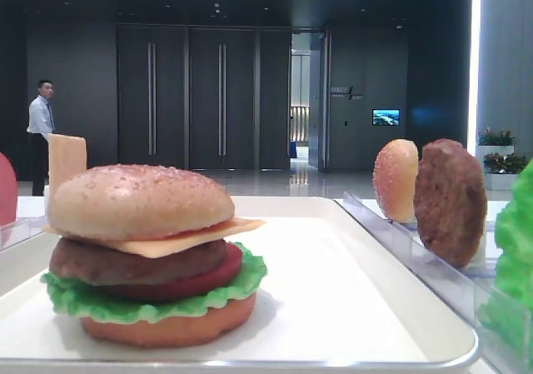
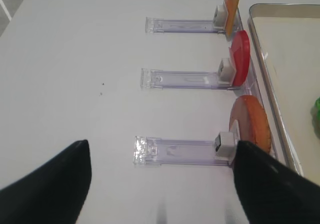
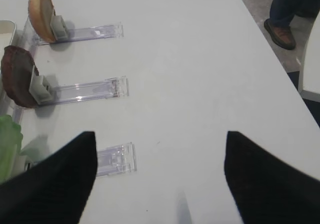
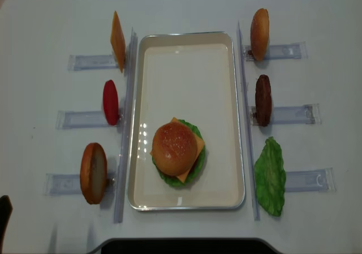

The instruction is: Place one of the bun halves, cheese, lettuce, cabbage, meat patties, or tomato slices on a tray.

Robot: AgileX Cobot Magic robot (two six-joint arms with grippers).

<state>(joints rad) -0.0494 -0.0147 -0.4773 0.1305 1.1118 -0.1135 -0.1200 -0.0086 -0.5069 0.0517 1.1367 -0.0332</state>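
On the white tray (image 4: 186, 44) stands a stacked burger: the sesame top bun (image 1: 137, 199) over cheese (image 1: 191, 239), a meat patty (image 1: 133, 261), a tomato slice (image 1: 208, 278), lettuce (image 1: 150, 306) and a bottom bun (image 1: 166, 328). My right gripper (image 3: 160, 174) hangs open above bare table right of the tray, with nothing between its fingers. My left gripper (image 2: 162, 184) is open over the table left of the tray, its right finger close to an orange bun (image 2: 252, 126) on a stand.
Clear stands flank the tray. The left ones hold cheese (image 4: 117, 42), a tomato slice (image 4: 110, 102) and a bun (image 4: 93, 173). The right ones hold a bun (image 4: 259, 26), a patty (image 4: 262, 100) and lettuce (image 4: 270, 176). A person's shoe (image 3: 280, 32) shows beyond the table edge.
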